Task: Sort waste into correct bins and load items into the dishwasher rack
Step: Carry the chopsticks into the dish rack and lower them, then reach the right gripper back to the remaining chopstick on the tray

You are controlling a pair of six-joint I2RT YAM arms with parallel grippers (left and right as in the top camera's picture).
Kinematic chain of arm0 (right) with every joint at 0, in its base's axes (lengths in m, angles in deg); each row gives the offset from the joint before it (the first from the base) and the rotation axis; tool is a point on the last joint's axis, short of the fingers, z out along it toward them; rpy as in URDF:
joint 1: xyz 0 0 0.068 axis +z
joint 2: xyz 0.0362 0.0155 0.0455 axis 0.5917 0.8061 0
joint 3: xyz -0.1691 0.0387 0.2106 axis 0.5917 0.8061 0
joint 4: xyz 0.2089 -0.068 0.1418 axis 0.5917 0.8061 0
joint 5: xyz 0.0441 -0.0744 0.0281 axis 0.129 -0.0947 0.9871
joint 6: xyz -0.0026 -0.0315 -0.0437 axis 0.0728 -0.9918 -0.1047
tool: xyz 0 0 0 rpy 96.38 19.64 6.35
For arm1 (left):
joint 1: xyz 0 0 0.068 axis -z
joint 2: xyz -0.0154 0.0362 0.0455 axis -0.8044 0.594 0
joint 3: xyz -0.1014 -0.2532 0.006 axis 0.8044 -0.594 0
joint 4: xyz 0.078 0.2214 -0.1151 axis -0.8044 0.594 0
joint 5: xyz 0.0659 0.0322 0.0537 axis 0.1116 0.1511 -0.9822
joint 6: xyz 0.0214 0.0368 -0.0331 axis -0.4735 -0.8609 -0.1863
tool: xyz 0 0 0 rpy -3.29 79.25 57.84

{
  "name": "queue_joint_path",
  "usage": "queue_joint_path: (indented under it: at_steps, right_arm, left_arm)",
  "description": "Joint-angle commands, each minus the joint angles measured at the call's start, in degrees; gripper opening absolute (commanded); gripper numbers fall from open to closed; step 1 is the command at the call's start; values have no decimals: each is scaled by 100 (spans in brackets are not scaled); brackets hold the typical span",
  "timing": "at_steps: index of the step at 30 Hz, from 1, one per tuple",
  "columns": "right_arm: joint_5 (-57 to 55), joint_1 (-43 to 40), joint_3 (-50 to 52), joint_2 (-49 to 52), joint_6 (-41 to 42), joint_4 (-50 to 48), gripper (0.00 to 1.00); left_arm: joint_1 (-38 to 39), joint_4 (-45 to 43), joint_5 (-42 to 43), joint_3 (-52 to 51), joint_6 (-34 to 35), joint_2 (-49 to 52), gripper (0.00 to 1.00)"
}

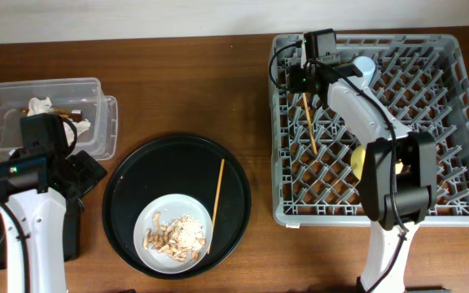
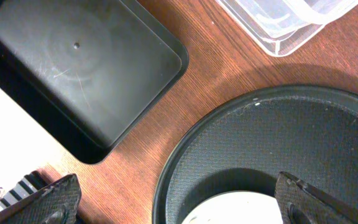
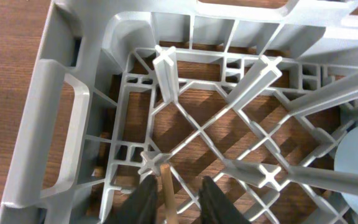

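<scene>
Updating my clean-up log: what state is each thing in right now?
clear tub: open, holding tissue and wrapper
flat black tray: empty as far as visible
plate: on round tray, food scraps on it
loose chopstick: lying on round tray beside plate
second chopstick: in rack, between right gripper's open fingers
blue cup: in rack
yellow bowl: in rack, partly hidden
left gripper: open, empty

My left gripper hangs spread wide. My right arm stretches forward, right gripper pointing down, slightly parted.
</scene>
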Motion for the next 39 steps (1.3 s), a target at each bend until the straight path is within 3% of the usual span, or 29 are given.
queue_joint_path:
  at_steps: [1,6,16,23,25,27,29,33,38,39]
  right_arm:
    - [-68,-9,-20,92,-20,-15,18]
    - [-68,-11,-118,-179,26,103,4]
    - [-227,-22,-326,-1121,48,291,4]
    - [-503,-22,-323,-1137,101,498,4]
    - [-498,-22,-323,-1058,328,522,11]
    - [-494,-22,-323,-990,356,546,70]
    - [-494,-20,-323,-994,354,691,96]
    - [372,-15,-323,-1012,352,1287,98]
    - [4157,74,-323,-1010,352,2339,98]
    - [4358,162,-323,-1010,350,2496,98]
  left_arm:
    - [-26,7,-79,24,52,-2,99]
    - [-26,7,-79,24,52,-2,99]
    - [-26,7,-79,24,52,-2,99]
    - [-26,7,-79,24,52,-2,99]
    - [-26,7,-79,24,52,-2,99]
    - [-26,4,-79,24,52,-2,99]
    - [-24,7,-79,24,52,-2,99]
    - [-26,7,-79,24,52,-2,99]
    - [-26,7,-79,24,52,-2,99]
    - [-26,7,-79,24,52,-2,99]
